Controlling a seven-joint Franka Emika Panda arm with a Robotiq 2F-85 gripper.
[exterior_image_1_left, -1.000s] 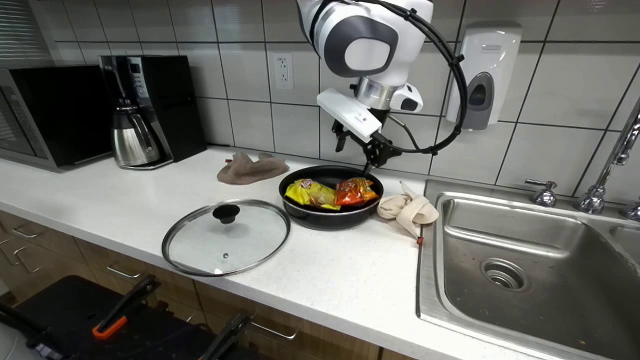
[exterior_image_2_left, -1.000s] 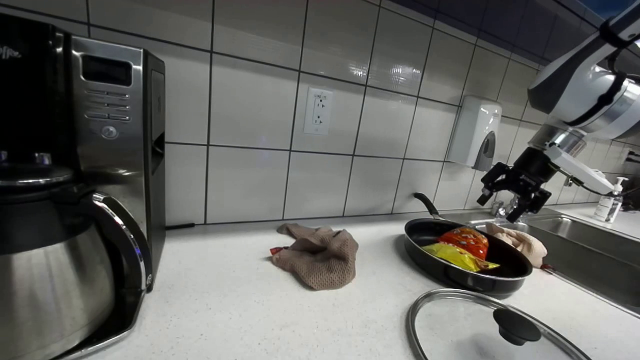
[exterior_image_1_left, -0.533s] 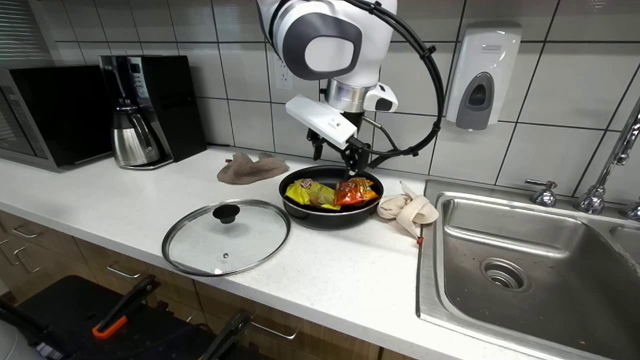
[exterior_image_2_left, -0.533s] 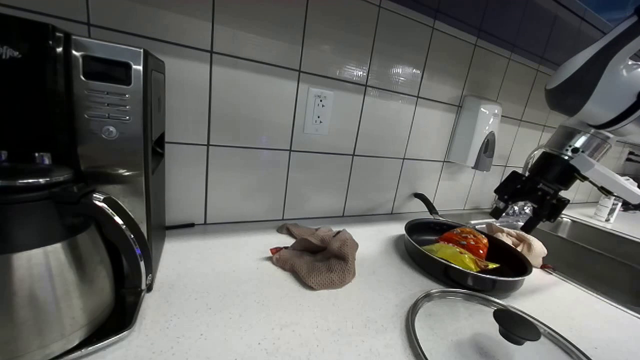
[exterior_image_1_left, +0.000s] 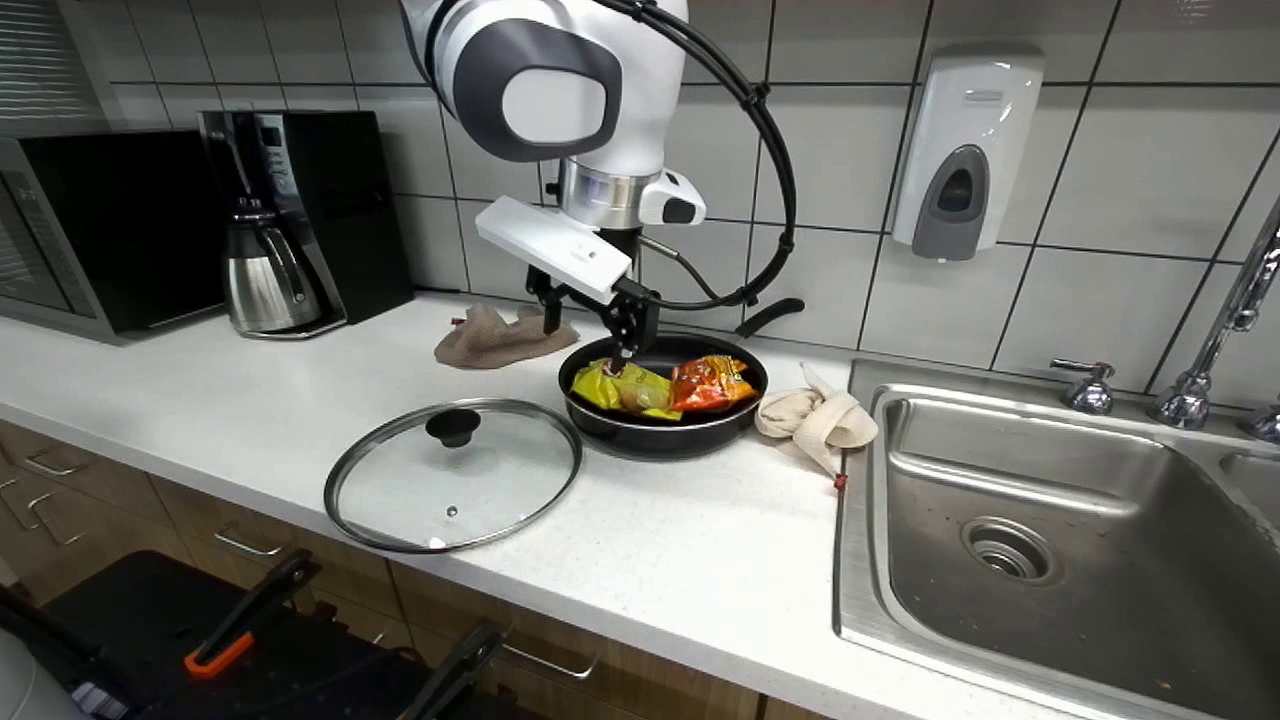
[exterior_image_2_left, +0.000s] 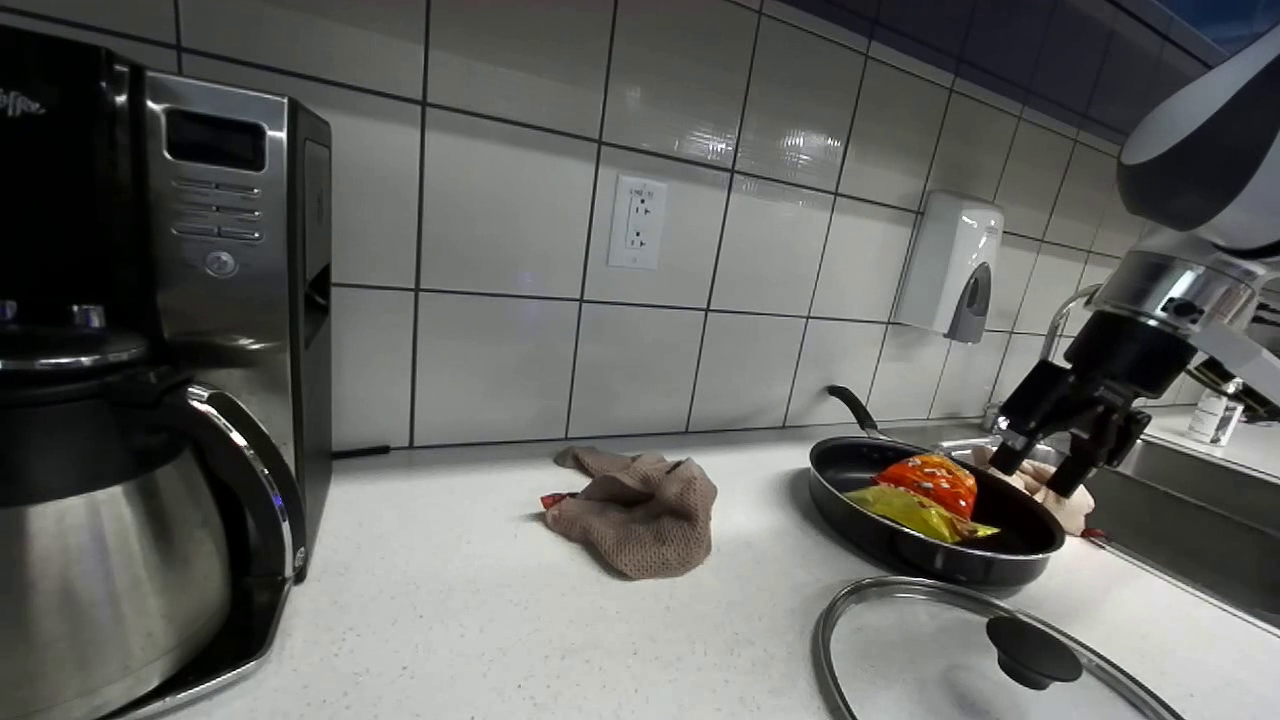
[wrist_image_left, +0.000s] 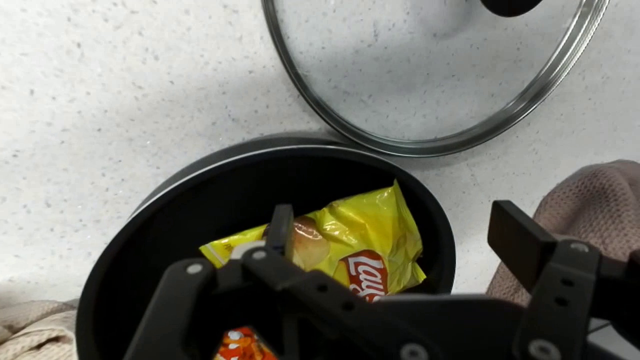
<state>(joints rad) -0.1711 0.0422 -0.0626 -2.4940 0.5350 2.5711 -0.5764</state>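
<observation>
While the claw (wrist_image_left: 392, 225) gapes above the pan (exterior_image_1_left: 665, 438), the yellow bag (exterior_image_1_left: 640, 392) lies inside at nine o'clock in an exterior view. From the pan, the white surface (exterior_image_1_left: 650, 540) has the lid (exterior_image_1_left: 450, 475) at eight and sink (exterior_image_1_left: 1100, 600) at four; tiled wall (exterior_image_1_left: 830, 160) stands at twelve.

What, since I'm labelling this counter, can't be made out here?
Wrist view: part of the yellow Lay's bag and most of the orange snack bag, behind the gripper.
Wrist view: part of the glass lid, cut off by the top edge.
In an exterior view: part of the coffee maker, cut off by the left edge.
In an exterior view: print on the white bottle, too small to read.
</observation>
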